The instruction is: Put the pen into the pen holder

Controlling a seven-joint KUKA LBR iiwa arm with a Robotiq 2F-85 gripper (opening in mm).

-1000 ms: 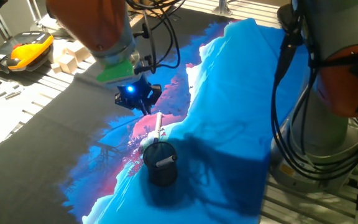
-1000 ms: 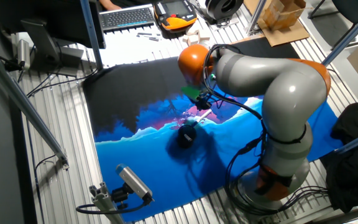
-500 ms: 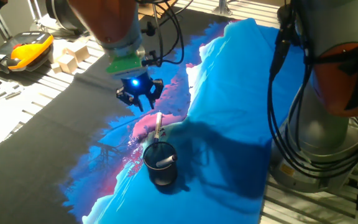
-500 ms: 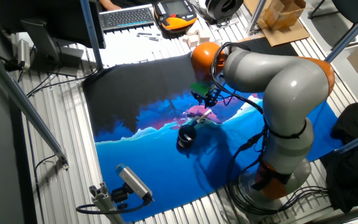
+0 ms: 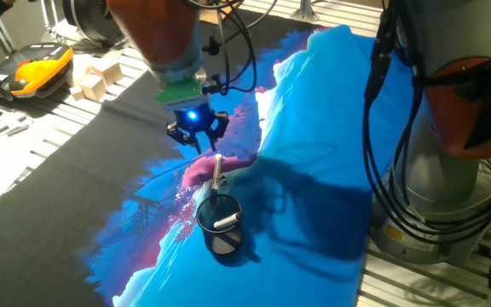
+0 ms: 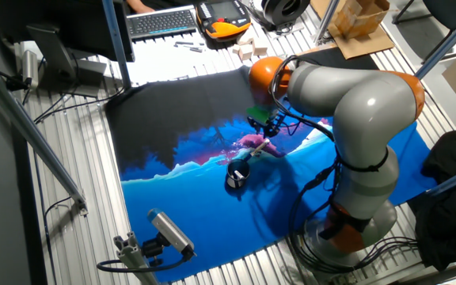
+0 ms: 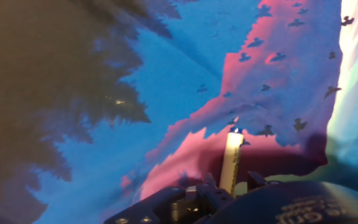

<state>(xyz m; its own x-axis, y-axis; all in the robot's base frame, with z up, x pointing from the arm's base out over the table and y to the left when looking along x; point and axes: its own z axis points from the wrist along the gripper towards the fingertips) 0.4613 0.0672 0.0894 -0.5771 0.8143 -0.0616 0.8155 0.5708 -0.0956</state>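
The pen holder (image 5: 220, 228) is a small dark cup on the blue and pink cloth; it also shows in the other fixed view (image 6: 237, 176). The pen (image 5: 217, 175) rises tilted from the cup's far rim. I cannot tell whether its lower end is inside the cup. It also shows in the other fixed view (image 6: 258, 147) and the hand view (image 7: 231, 163). A short white stick (image 5: 226, 223) lies inside the cup. My gripper (image 5: 196, 136) hangs open and empty just above and beyond the pen's top end, apart from it.
The printed cloth (image 5: 314, 111) covers the table's right part, with a black mat (image 5: 75, 145) to the left. A yellow pendant (image 5: 28, 68) and wooden blocks (image 5: 96, 77) lie at the far left. The robot base (image 5: 450, 196) and cables stand at the right. A keyboard (image 6: 163, 21) lies at the far left edge.
My gripper has drifted a little to the right and the arm has swung with it. The pen, the white stick and the cup have not moved.
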